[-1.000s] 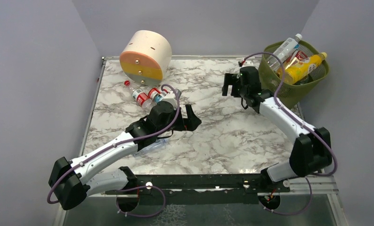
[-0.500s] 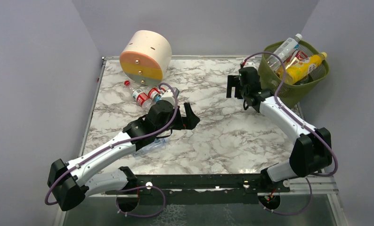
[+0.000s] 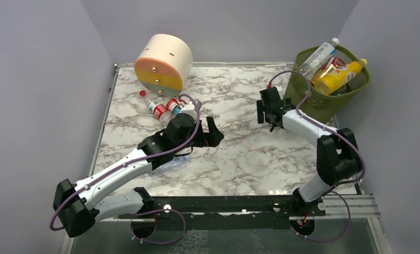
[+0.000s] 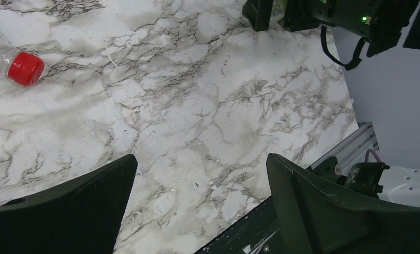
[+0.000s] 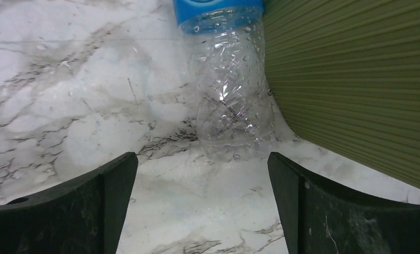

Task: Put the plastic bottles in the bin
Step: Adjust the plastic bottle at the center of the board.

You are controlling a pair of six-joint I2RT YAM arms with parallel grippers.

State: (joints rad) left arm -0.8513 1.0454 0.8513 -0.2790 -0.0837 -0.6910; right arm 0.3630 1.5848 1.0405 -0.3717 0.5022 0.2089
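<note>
The olive-green bin (image 3: 329, 103) stands at the back right, and its ribbed wall (image 5: 356, 74) fills the right of the right wrist view. Inside it lie a clear bottle (image 3: 318, 55) and a yellow bottle (image 3: 339, 76). A clear bottle with a blue label (image 5: 231, 100) lies on the table against the bin's wall, just ahead of my open, empty right gripper (image 5: 201, 159) (image 3: 264, 109). Two red-labelled bottles (image 3: 157, 108) (image 3: 176, 104) lie near the drawer box. My left gripper (image 3: 216, 132) (image 4: 201, 159) hangs open over bare marble. A red bottle cap (image 4: 25, 67) shows far to its left.
A cream-orange-yellow round drawer box (image 3: 163, 61) stands at the back left. A crushed clear bottle (image 3: 168, 163) lies under my left forearm. The marble table (image 3: 250, 153) is walled on three sides, and a black rail (image 3: 224, 203) runs along its near edge.
My right gripper has dropped lower and come a little nearer, settling low beside the bin as the arm folded. The left arm has barely shifted.
</note>
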